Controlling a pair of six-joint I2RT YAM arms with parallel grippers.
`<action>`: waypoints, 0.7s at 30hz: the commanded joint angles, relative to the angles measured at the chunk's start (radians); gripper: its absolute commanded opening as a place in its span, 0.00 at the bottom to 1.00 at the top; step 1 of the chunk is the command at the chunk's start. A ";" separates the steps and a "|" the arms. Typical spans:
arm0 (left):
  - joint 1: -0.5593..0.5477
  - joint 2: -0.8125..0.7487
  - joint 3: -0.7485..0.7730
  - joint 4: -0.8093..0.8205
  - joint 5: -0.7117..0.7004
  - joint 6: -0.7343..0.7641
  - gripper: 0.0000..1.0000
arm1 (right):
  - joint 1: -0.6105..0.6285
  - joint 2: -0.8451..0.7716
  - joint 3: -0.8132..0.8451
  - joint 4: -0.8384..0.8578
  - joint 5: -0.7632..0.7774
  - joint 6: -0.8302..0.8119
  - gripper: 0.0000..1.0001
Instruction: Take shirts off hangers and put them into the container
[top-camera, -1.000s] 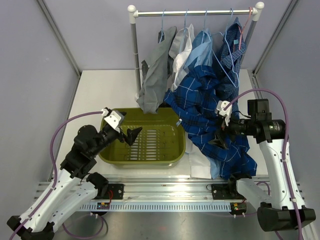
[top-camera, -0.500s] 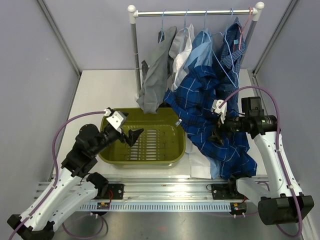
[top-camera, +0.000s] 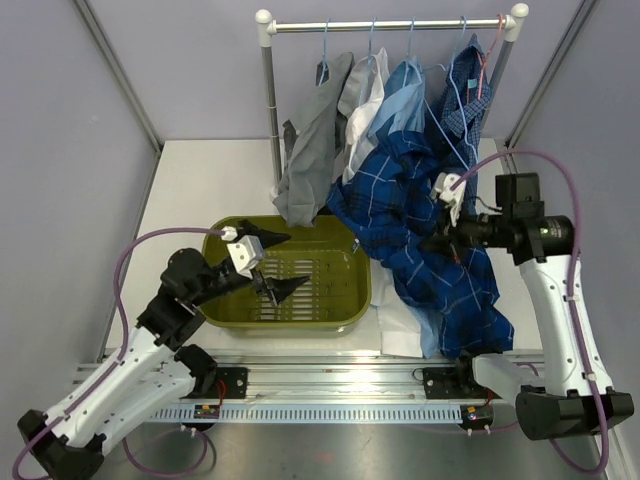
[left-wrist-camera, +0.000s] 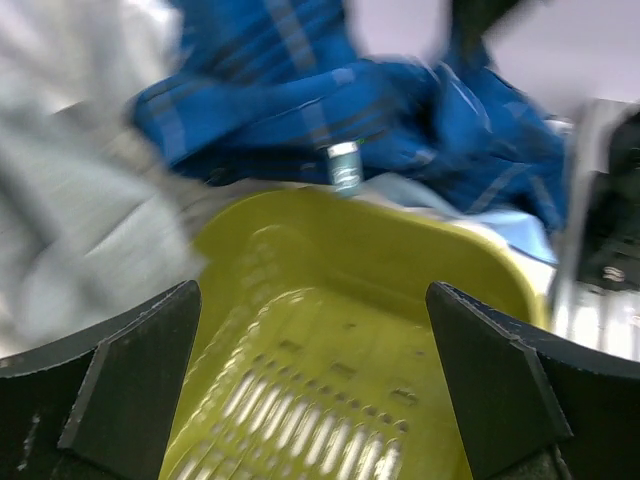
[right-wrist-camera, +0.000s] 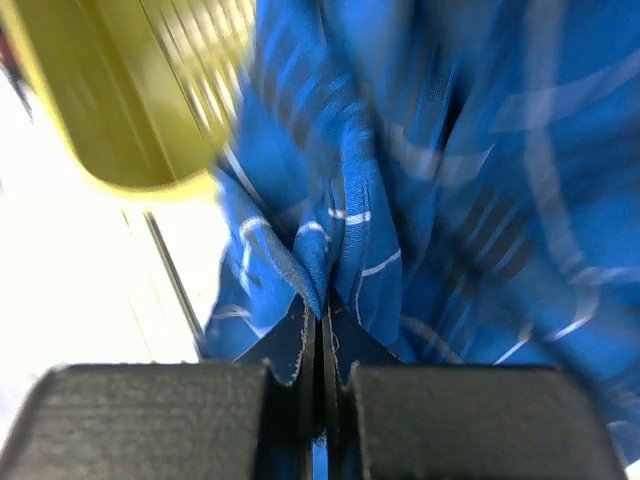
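Note:
The dark blue windowpane-check shirt (top-camera: 425, 240) hangs off the rail and drapes onto the table right of the olive-green container (top-camera: 345, 312). My right gripper (top-camera: 433, 243) is shut on a fold of it, and the right wrist view shows the cloth (right-wrist-camera: 450, 200) pinched between the closed fingers of that gripper (right-wrist-camera: 322, 320). Grey (top-camera: 310, 150), white (top-camera: 365, 95), light blue (top-camera: 402, 100) and navy small-check (top-camera: 465, 95) shirts hang on hangers (top-camera: 325, 50). My left gripper (top-camera: 282, 262) is open above the container's slotted bottom (left-wrist-camera: 330, 400), holding nothing.
A silver rail (top-camera: 390, 25) with white knobs stands at the back on a post (top-camera: 270, 110). White and pale blue cloth (top-camera: 405, 330) lies on the table under the checked shirt. Grey walls close in both sides.
My right gripper has shut on the windowpane-check shirt and moved slightly up and toward the rail. My left arm has reached forward over the container with its open gripper turned.

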 joint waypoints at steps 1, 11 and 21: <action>-0.099 0.069 0.069 0.199 0.099 0.004 0.99 | 0.006 0.010 0.261 -0.064 -0.221 0.123 0.00; -0.360 0.518 0.507 0.279 0.014 0.116 0.99 | 0.006 0.043 0.575 0.259 -0.551 0.577 0.00; -0.481 0.862 0.808 0.441 0.212 0.000 0.99 | 0.006 0.058 0.644 0.404 -0.437 0.731 0.00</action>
